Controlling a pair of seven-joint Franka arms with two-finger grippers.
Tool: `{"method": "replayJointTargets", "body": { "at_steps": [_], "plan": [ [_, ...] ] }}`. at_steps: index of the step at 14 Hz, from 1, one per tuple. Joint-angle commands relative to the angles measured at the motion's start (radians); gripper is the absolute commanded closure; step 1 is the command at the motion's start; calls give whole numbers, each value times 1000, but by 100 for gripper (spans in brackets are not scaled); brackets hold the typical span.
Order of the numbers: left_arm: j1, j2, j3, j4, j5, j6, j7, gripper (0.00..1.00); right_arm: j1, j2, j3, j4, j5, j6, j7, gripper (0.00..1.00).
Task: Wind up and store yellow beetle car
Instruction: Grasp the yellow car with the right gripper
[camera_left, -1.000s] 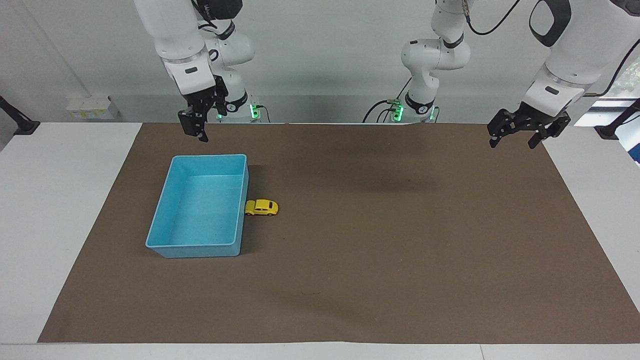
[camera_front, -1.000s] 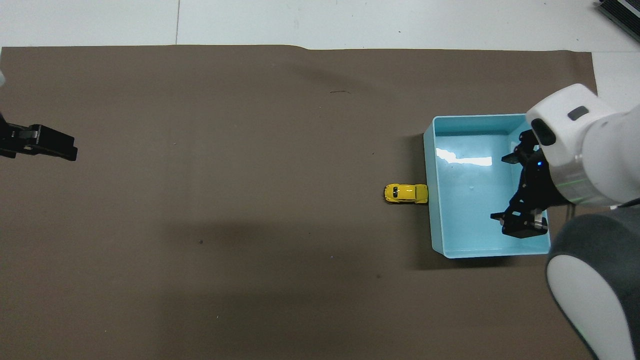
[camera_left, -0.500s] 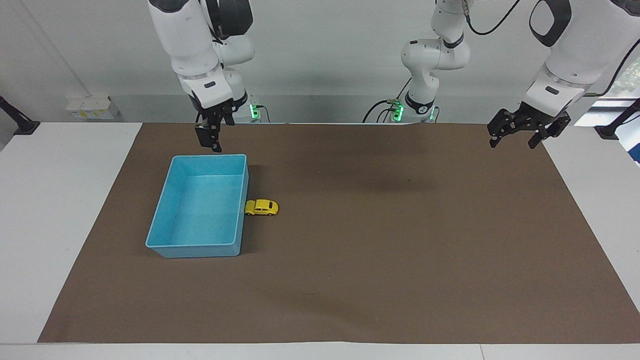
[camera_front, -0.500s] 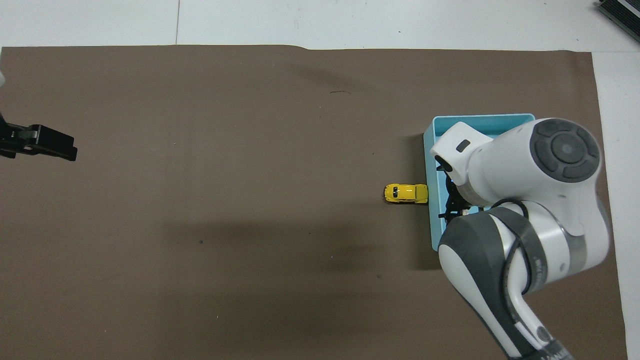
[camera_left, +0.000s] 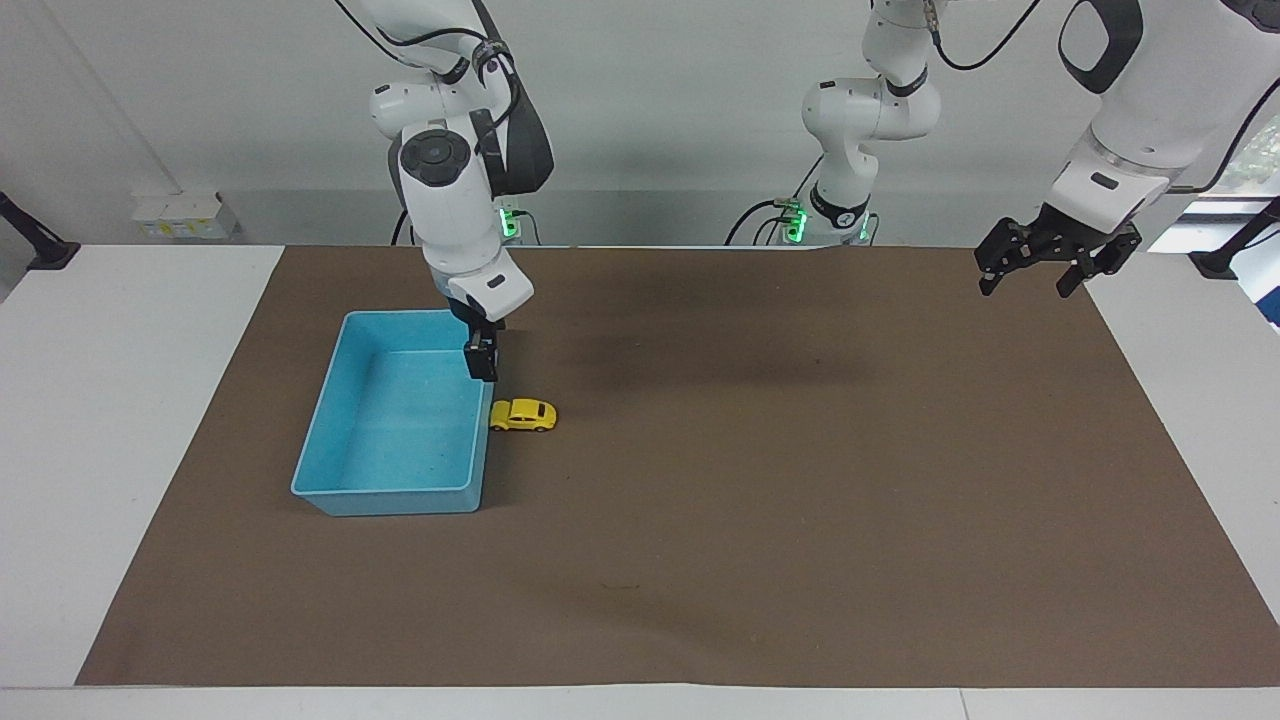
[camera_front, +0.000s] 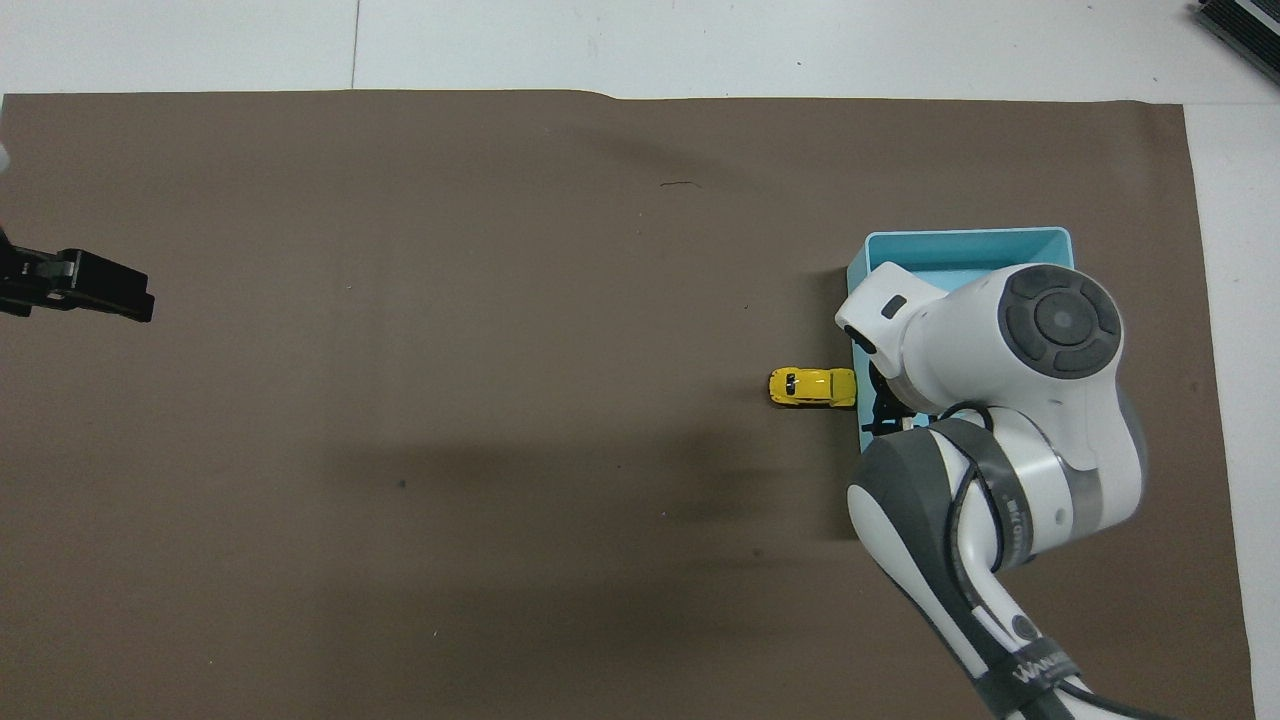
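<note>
Brown paper covers the surface; at left of centre the yellow beetle car (camera_left: 523, 415) touches the blue bin (camera_left: 340, 430). Right end effector (camera_left: 483, 362) hangs open above it; left end effector (camera_left: 1035, 265) waits open, upper right.

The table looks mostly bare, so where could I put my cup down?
Anywhere on the brown mat from the yellow car toward the left arm's end. It is crowded only where the car touches the blue bin, with the right gripper just above.

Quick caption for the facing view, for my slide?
Right gripper hangs over the blue bin wall beside the yellow beetle car; left gripper waits.
</note>
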Motion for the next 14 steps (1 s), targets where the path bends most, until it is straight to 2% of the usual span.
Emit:
{"method": "replayJointTargets", "body": {
  "at_steps": [1, 9, 10, 13, 14],
  "plan": [
    [13, -9, -7, 4, -15, -18, -2, 0, 1, 32, 0, -63, -18, 116, -18, 0],
    [13, -9, -7, 4, -15, -18, -2, 0, 42, 158, -2, -63, -32, 248, -1, 0],
    [13, -9, -7, 4, -15, -18, -2, 0, 43, 170, -2, -65, -33, 253, 0, 8],
    [14, -9, -7, 4, -15, -18, -2, 0, 44, 176, -2, -60, -33, 253, 11, 54],
    [14, -9, -7, 4, -15, -18, -2, 0, 44, 176, -2, -60, -33, 248, 28, 85]
  ]
}}
